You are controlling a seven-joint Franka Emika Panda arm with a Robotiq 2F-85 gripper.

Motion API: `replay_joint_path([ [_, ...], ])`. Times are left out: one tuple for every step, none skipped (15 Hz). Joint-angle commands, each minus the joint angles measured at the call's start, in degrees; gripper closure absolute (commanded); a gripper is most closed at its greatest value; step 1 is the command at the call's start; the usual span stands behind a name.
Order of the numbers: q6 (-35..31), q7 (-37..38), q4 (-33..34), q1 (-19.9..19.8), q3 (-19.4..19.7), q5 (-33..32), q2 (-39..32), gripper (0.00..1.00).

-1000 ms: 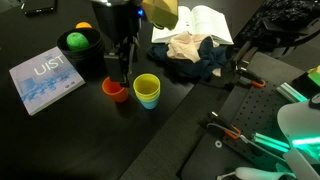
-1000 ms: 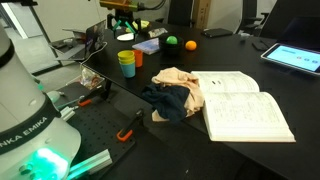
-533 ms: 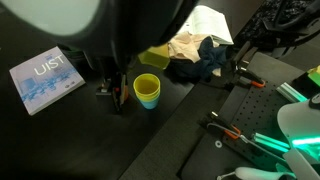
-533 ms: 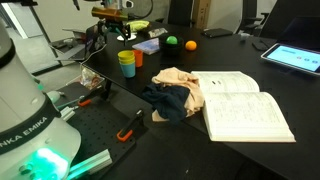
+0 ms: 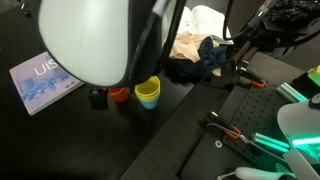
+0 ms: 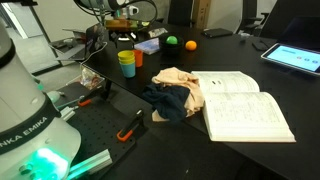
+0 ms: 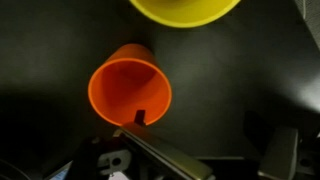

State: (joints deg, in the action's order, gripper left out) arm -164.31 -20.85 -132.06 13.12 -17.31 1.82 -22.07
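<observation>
Orange cup [image 7: 130,92] upright, mouth up, near yellow cup [image 7: 185,10].

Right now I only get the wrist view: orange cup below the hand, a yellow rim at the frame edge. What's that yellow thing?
Observer: A yellow cup, nested in a blue cup, upright and close beside the orange cup.
Operator: Anything on the orange cup's other side?
Observer: A book marked UIST lies flat there, apart from the cup.
Operator: And past the yellow one?
Observer: A heap of cloths, beige on dark blue, with an open book next to it.
</observation>
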Motion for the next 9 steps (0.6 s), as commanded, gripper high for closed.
replay_joint_path([
  [-2.78,1.50,5.57,-0.29,2.40,-5.87,-4.60,0.00],
  [-2.81,1.64,6.98,-0.68,2.72,-6.56,-5.37,0.00],
  [-2.20,1.65,7.82,-1.12,2.85,-7.01,-5.91,0.00],
  [-2.47,1.44,8.24,-1.39,3.02,-7.64,-6.49,0.00],
  [-2.42,1.35,8.06,-1.90,2.85,-7.80,-6.68,0.00],
  [-3.13,1.37,8.00,-1.87,3.17,-8.49,-7.00,0.00],
  [-3.07,1.30,8.13,-2.03,3.31,-9.02,-7.14,0.00],
  [-3.08,1.39,8.49,-1.95,3.75,-9.81,-7.39,0.00],
  [-3.19,1.41,8.51,-1.98,4.08,-10.40,-7.54,0.00],
])
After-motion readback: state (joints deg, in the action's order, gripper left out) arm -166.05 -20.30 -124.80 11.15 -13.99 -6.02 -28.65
